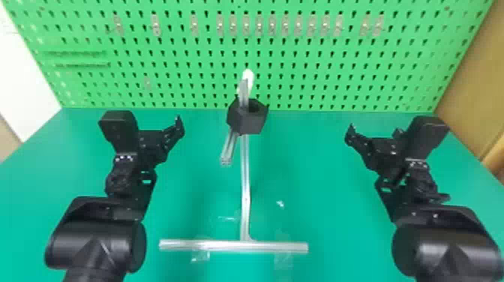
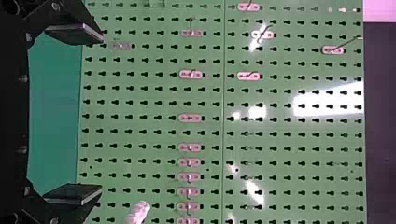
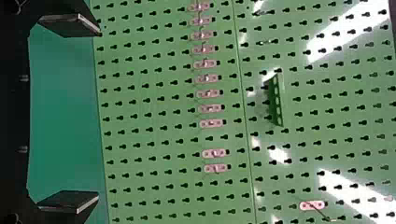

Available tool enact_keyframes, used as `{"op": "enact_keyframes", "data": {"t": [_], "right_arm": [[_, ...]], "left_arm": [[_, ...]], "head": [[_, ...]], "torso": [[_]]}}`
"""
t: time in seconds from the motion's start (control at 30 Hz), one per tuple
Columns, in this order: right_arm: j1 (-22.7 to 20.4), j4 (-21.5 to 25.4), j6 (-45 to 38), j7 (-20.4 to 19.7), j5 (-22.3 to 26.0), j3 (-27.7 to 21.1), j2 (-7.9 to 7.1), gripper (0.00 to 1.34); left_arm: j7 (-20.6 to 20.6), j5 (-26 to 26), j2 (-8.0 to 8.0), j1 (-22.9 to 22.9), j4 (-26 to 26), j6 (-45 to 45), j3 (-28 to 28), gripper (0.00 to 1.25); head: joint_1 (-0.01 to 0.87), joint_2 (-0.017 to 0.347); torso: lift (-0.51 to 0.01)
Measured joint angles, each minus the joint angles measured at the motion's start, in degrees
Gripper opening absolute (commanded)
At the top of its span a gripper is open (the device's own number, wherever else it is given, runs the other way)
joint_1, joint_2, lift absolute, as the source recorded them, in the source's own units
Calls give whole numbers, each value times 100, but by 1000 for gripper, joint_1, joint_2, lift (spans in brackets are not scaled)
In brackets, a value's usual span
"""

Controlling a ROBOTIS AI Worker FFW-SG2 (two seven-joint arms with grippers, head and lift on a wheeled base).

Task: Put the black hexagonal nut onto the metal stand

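black hexagonal nut (image 1: 247,120) up on metal stand (image 1: 245,180), well apart from both sides' jaws! left gripper (image 2: 102,113), right gripper (image 3: 99,113): empty, spread wide. nut looks rigid, lightish, maybe slick; best pinched across opposite flats.

Green pegboard (image 1: 318,67) with black holes, teal table (image 1: 322,168), black nut (image 1: 250,122).

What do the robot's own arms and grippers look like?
The left arm and right arm are black, with smooth rounded casings and angular wrist parts carrying small bright dots. The left gripper and right gripper are also black, each with two flat fingers.
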State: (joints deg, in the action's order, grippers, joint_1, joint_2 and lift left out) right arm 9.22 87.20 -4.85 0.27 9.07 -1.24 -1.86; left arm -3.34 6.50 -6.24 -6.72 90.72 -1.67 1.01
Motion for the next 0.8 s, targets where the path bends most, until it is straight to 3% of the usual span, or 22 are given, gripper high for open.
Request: {"op": "enact_keyframes", "data": {"t": [0.33,0.8], "right_arm": [[89,-9,-250,80,-56,173,-206,1263],[83,66,-281,88,-534,92,-64,1263]], "left_arm": [[0,-18,0,-44,-4,0,20,1095],[0,-44,0,-41,-34,0,37,1095]], "head": [[693,81],[693,81]], "torso": [[-1],[-1]]}}
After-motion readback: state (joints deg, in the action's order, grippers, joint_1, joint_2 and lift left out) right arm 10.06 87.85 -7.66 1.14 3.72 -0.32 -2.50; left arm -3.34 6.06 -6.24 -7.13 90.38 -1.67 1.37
